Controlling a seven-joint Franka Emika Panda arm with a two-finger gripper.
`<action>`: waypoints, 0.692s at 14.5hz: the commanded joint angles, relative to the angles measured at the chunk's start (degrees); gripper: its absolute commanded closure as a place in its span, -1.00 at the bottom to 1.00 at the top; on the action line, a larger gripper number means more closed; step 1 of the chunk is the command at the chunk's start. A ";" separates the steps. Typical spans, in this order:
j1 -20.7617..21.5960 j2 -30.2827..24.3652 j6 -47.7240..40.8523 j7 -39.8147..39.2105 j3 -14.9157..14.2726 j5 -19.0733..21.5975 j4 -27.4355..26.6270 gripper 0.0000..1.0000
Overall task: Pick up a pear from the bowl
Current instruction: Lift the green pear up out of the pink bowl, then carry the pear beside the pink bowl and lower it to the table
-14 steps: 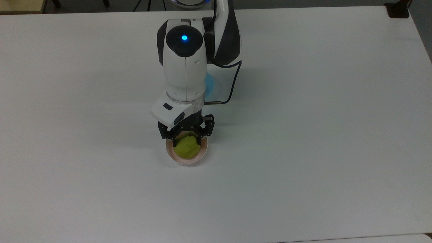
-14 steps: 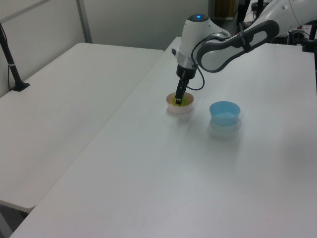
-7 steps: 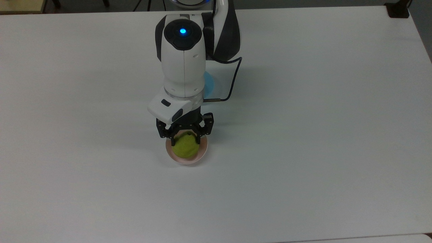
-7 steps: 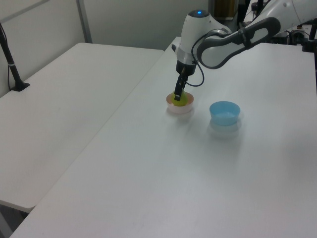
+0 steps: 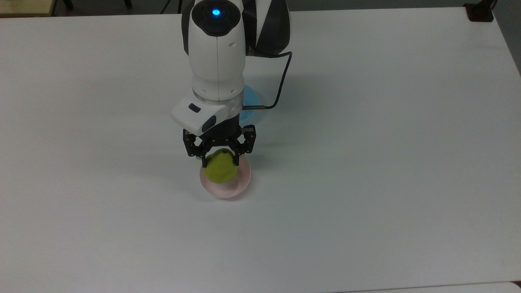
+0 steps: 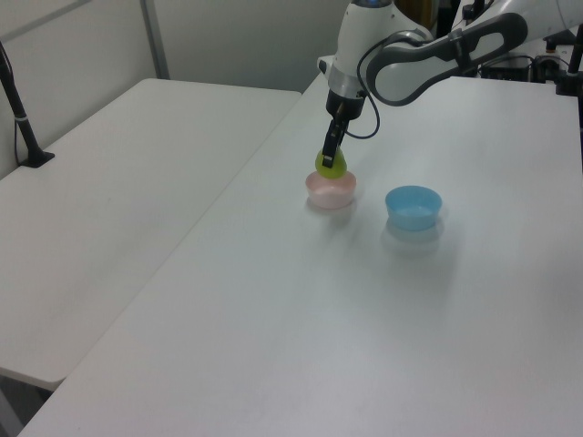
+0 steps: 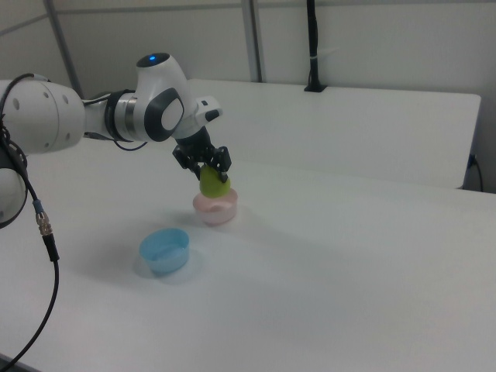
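Observation:
The yellow-green pear (image 5: 220, 168) (image 6: 331, 166) (image 7: 213, 184) hangs just above the pale pink bowl (image 5: 238, 185) (image 6: 330, 189) (image 7: 214, 208), clear of its rim in both side views. My gripper (image 5: 219, 161) (image 6: 329, 157) (image 7: 210, 175) is shut on the pear, one black finger on each side of its upper half. The bowl stands on the white table (image 5: 366, 162) directly under the pear, and its inside holds nothing.
A light blue bowl (image 6: 413, 208) (image 7: 165, 249) stands on the table beside the pink one, partly covered by my arm in the top view (image 5: 250, 99). A dark cable (image 5: 281, 87) loops off my wrist. A second white table (image 6: 109, 182) adjoins.
My gripper has risen with the pear in it. The pear went from resting inside the pink bowl to hanging above its rim, and the bowl stayed put.

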 commanded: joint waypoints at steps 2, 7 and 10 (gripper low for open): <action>-1.55 -1.04 -1.59 -0.59 -1.14 -0.36 0.28 0.10; -6.39 0.71 0.52 -2.08 -1.14 -0.89 1.24 0.10; -8.76 3.08 5.17 -2.52 -1.14 -0.98 1.33 0.09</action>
